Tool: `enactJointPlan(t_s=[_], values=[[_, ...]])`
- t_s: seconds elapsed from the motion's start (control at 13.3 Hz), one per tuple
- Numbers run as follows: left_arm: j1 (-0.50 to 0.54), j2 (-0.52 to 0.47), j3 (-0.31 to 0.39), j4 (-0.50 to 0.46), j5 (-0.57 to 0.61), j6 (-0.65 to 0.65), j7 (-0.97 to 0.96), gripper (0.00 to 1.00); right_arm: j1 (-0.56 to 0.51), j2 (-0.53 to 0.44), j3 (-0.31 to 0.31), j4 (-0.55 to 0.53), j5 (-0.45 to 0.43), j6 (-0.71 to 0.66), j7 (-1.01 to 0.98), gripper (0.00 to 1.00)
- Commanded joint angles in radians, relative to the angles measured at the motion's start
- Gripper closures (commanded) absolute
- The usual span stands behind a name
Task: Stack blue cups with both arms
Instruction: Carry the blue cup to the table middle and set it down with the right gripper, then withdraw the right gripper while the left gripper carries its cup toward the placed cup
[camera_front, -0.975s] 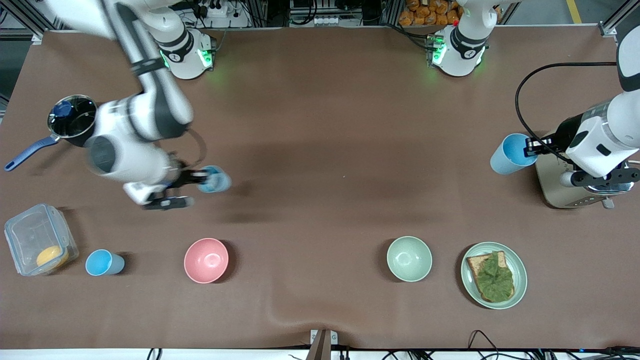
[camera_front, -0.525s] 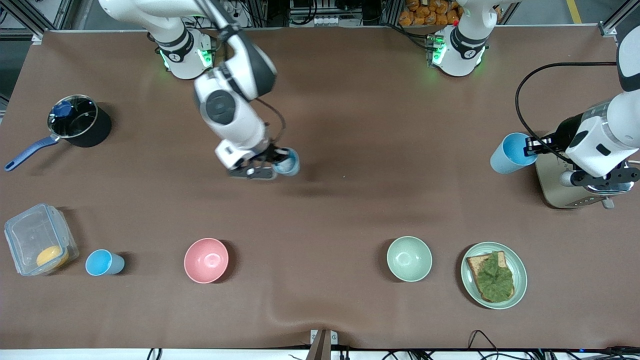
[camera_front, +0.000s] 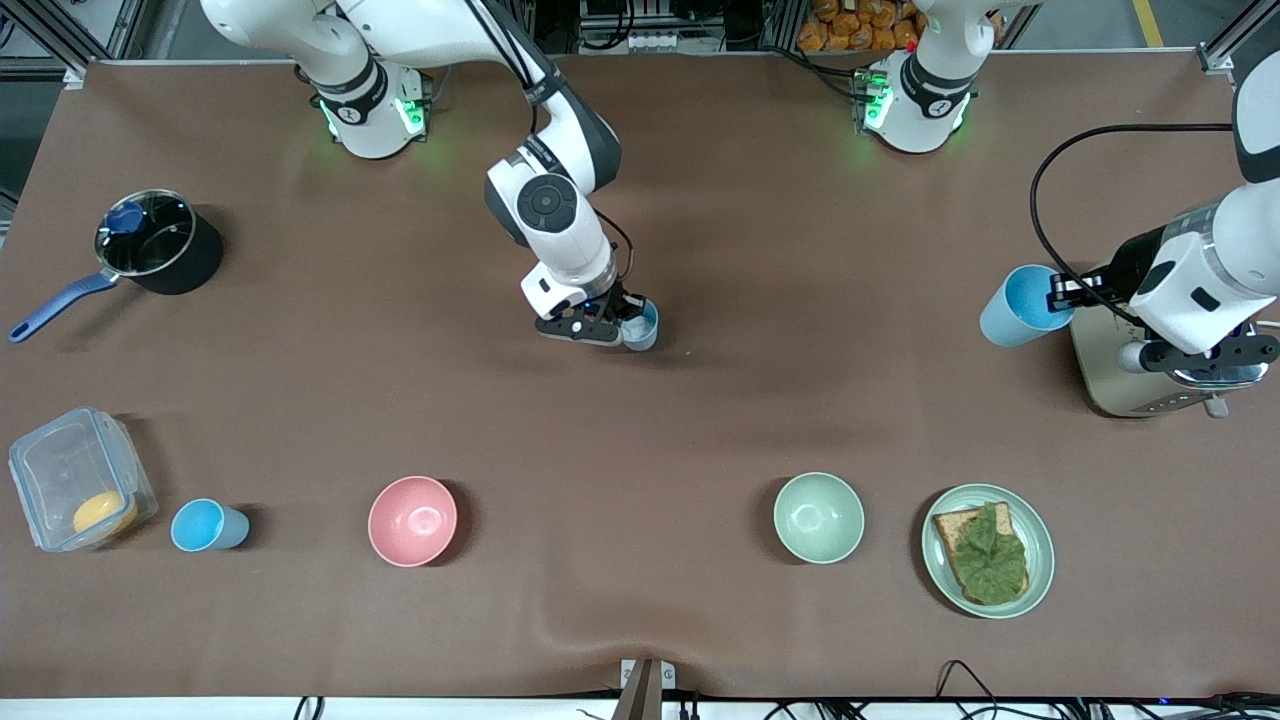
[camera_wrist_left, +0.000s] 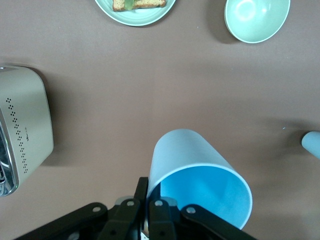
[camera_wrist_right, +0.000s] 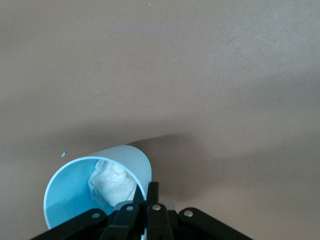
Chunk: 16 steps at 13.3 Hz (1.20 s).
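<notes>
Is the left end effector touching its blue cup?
Touching. The left wrist view shows the left end effector pinching the rim of the blue cup, one finger inside and one outside.

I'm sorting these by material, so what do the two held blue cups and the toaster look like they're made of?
Both blue cups, in the left gripper (cup) and the right gripper (cup), look like matte plastic: thin rims, even colour, no glare. The toaster looks like brushed champagne-coloured metal, with a soft sheen and punched dots.

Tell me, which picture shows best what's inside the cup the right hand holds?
The right wrist view: it looks into the cup, showing something white and crumpled. The front view shows only a small glimpse inside; the left wrist view shows just an edge.
</notes>
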<state>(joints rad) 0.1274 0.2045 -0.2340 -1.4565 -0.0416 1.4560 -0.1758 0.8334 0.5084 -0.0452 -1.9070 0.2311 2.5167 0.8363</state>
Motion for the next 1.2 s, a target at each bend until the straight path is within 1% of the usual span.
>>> enactJointPlan(t_s=[0.0,0.07,0.15,0.22,0.45,0.75,0.82,0.97,1.12], values=[[0.003,-0.01,-0.002,0.004,-0.006,-0.016,0.019,1.0,0.026,0.022,-0.016,0.014,0.016,0.022,0.043,0.79],[0.003,-0.01,-0.002,0.004,-0.007,-0.016,0.019,1.0,0.026,0.022,-0.016,0.014,0.016,0.021,0.044,0.43],[0.003,-0.007,-0.002,0.004,-0.004,-0.014,0.019,1.0,0.024,0.019,-0.016,0.014,0.016,0.019,0.044,0.24],[0.004,-0.01,-0.002,0.004,-0.004,-0.016,0.019,1.0,0.024,0.015,-0.019,0.014,0.016,0.019,0.062,0.0],[0.003,-0.01,-0.002,0.004,-0.004,-0.014,0.013,1.0,0.012,-0.005,-0.025,0.045,0.014,-0.025,0.089,0.0],[0.0,-0.005,-0.004,0.004,-0.004,-0.014,0.01,1.0,-0.068,-0.039,-0.028,0.179,0.002,-0.283,0.072,0.0],[-0.003,-0.004,-0.013,0.005,-0.009,-0.014,0.001,1.0,-0.095,-0.048,-0.028,0.206,0.002,-0.338,0.041,0.0],[-0.005,0.001,-0.068,0.007,-0.01,-0.014,-0.026,1.0,-0.158,-0.068,-0.028,0.261,0.002,-0.459,-0.052,0.0],[-0.017,0.006,-0.134,0.01,-0.014,-0.006,-0.14,1.0,-0.233,-0.091,-0.028,0.31,0.002,-0.571,-0.141,0.0]])
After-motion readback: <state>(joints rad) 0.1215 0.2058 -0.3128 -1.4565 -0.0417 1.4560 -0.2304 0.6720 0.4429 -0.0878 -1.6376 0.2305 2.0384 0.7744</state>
